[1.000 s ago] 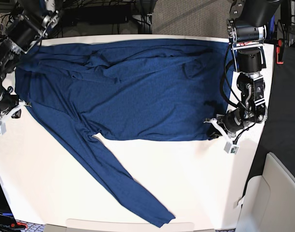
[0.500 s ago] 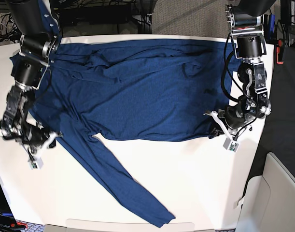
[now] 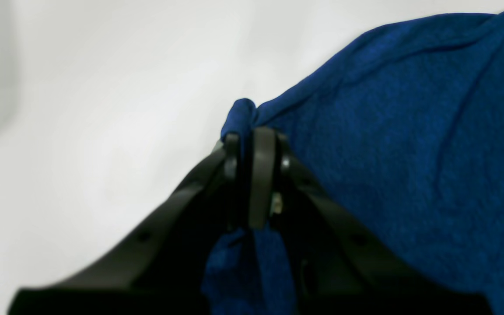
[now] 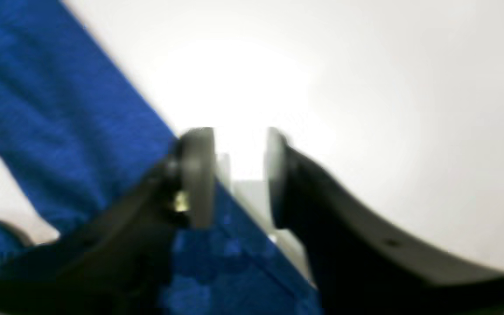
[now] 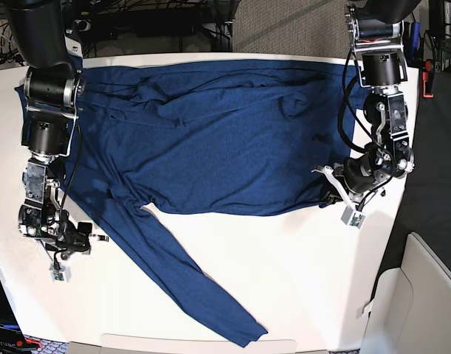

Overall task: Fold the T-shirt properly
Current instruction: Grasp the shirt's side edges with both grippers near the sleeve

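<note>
A white tabletop (image 5: 306,287); beyond its far edge, what seems a dark backdrop (image 5: 277,29).

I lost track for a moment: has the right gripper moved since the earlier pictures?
Yes: the right gripper has moved inward, toward the shirt's loose lower sleeve.

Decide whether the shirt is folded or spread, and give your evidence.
Spread, with some creases: the shirt covers much of the white table, and one sleeve stretches out long toward the table's near edge.
</note>
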`<state>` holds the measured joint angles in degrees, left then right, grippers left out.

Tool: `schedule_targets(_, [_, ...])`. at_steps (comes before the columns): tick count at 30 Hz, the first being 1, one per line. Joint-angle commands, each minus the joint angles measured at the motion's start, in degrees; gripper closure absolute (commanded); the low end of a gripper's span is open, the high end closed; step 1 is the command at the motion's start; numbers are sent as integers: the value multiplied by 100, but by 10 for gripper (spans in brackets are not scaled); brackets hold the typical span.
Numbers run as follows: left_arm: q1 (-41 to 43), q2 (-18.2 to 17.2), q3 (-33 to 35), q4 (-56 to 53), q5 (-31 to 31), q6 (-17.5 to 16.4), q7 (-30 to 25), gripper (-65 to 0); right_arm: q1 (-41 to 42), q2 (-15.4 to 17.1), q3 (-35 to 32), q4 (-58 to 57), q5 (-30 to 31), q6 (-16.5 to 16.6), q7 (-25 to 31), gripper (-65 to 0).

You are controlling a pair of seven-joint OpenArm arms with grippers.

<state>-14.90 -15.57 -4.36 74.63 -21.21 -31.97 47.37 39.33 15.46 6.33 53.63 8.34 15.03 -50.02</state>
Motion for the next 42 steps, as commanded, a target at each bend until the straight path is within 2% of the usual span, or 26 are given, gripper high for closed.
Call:
schedule_targets(1, [-159, -65, -25, 102, -72, -17, -153, -24, 159, 102, 22, 101, -56, -39, 118, -258])
schedule_targets(16, [-176, -56, -17, 93, -63, -17, -197, -24, -52, 76, 13, -919, -56, -30, 118, -262])
schedule_targets(20, [-168, -47, -17, 93, -63, -17, -188, -24, -149, 58, 13, -927, -38, -21, -75, -260])
schedule_targets(22, [-168, -47, -17, 93, -63, -17, -188, -24, -201, 49, 13, -883, 225, -4, -295, -260])
schedule_targets(25, [-159, -38, -17, 93, -63, -17, -179, -24, -210, 93, 13, -883, 744, 383, -620, -260])
schedule_targets(28, [-159, -38, -17, 102, -63, -17, -170, -24, -210, 111, 13, -804, 806, 682, -664, -260])
schedule_targets(36, [-159, -47, -17, 111, -63, -17, -162, -24, -219, 111, 13, -743, 727, 726, -664, -257])
schedule_targets(38, [-159, -47, -17, 111, -63, -17, -162, -24, -219, 111, 13, -760, 727, 735, -682, -216])
schedule_targets(42, [-159, -47, -17, 111, -63, -17, -162, -24, -210, 111, 13, -752, 753, 743, -1033, -82])
